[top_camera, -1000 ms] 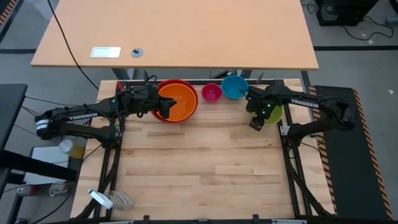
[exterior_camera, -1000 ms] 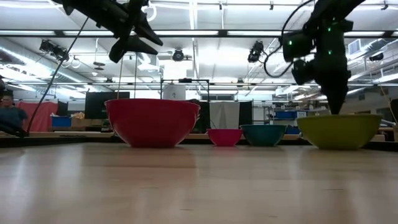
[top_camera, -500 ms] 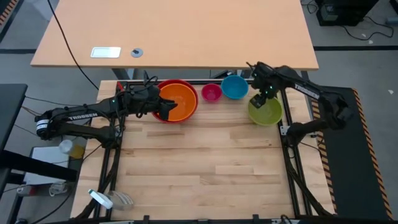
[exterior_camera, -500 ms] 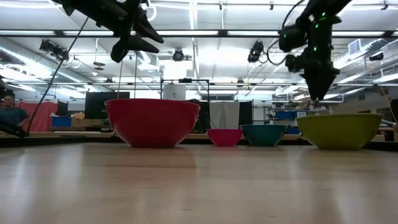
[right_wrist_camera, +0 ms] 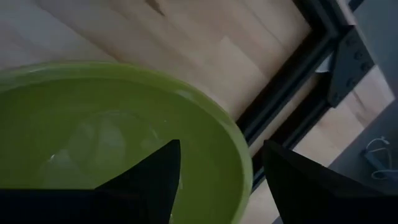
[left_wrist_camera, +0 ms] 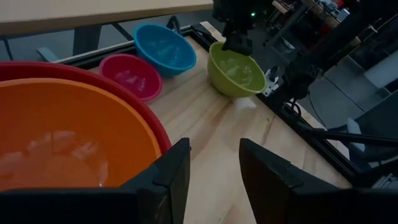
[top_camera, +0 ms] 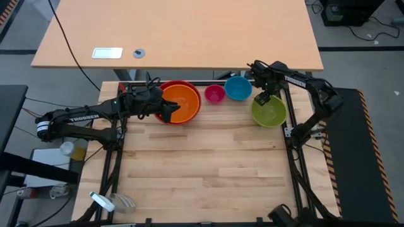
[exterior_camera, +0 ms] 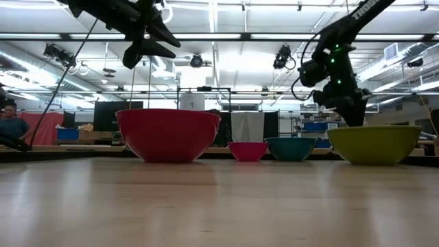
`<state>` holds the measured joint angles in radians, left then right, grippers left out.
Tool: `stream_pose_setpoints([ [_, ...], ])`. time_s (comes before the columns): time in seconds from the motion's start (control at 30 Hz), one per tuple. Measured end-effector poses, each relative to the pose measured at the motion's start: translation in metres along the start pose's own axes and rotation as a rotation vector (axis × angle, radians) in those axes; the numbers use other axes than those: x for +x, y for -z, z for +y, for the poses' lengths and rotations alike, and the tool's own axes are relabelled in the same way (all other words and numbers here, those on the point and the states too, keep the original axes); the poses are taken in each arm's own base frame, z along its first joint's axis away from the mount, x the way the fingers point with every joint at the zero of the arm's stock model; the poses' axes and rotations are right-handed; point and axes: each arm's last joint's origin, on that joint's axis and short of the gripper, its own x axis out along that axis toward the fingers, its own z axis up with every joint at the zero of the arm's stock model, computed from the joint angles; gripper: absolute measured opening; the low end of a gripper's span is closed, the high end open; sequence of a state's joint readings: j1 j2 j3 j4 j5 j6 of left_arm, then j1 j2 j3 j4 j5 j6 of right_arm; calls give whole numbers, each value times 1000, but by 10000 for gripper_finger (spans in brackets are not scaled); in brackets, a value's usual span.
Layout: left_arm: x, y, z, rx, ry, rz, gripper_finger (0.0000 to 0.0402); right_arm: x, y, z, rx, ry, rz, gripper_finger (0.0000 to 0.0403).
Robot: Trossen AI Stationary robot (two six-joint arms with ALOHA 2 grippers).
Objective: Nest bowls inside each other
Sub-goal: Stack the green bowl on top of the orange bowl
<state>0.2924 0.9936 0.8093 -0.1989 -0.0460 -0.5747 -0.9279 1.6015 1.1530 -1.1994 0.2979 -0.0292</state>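
Observation:
The orange bowl (top_camera: pixel 182 103) sits nested inside the red bowl (top_camera: pixel 165 88) at the table's far edge. To their right stand a pink bowl (top_camera: pixel 214 94), a blue bowl (top_camera: pixel 238 88) and a yellow-green bowl (top_camera: pixel 270 113), each on its base. My left gripper (left_wrist_camera: pixel 214 177) hovers open and empty, high over the red bowl. My right gripper (right_wrist_camera: pixel 239 186) points down, open, with one finger inside and one outside the yellow-green bowl's far rim (right_wrist_camera: pixel 239 146); I see no touch.
A black frame rail (top_camera: pixel 208 82) runs along the far edge behind the bowls. Beyond it stands a light wooden desk (top_camera: pixel 189 38). The near half of the wooden table (top_camera: pixel 202 170) is bare. A person (exterior_camera: pixel 9 122) sits far left in the room.
My right gripper has swung from over the yellow-green bowl's near left side toward the table's far edge, rising and then sinking onto the bowl's far rim, and it has turned about. The bowls have stayed where they were.

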Motion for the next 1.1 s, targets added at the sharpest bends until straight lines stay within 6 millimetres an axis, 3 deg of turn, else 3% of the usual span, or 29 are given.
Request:
stream_pose_setpoints([
  [0.5, 0, 0, 0, 13, 4, 3, 142, 37, -19, 10, -44, -12, 134, 188],
  [1.1, 0, 0, 1, 9, -31, -17, 142, 35, -24, 20, -67, -161, 85, 93],
])
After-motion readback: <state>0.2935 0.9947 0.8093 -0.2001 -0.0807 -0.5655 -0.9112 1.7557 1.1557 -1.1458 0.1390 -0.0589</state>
